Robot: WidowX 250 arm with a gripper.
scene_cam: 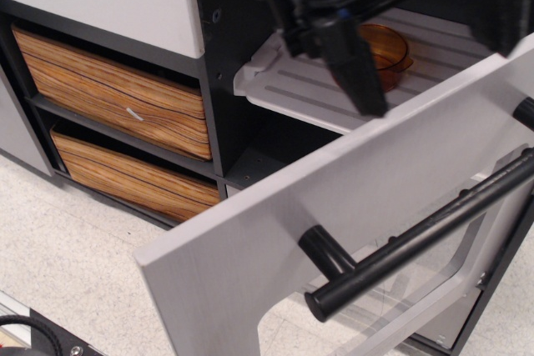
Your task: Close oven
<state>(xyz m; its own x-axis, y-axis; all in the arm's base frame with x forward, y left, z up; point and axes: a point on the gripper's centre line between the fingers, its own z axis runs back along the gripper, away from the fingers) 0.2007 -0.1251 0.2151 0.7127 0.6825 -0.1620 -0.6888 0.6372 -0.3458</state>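
Oven point(275, 231) door hangs open, near and right; gripper point(434, 56) is poised above the rack, jaws spread wide.
If the door is swung shut now, a finger point(355, 68) could be trapped, or the amber pot point(390, 49) knocked.

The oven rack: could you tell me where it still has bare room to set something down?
The white rack is bare along its front-left part, between the black side wall and the amber bowl. Farther right it is crowded: the bowl sits there and the gripper hangs over it, above the open door.
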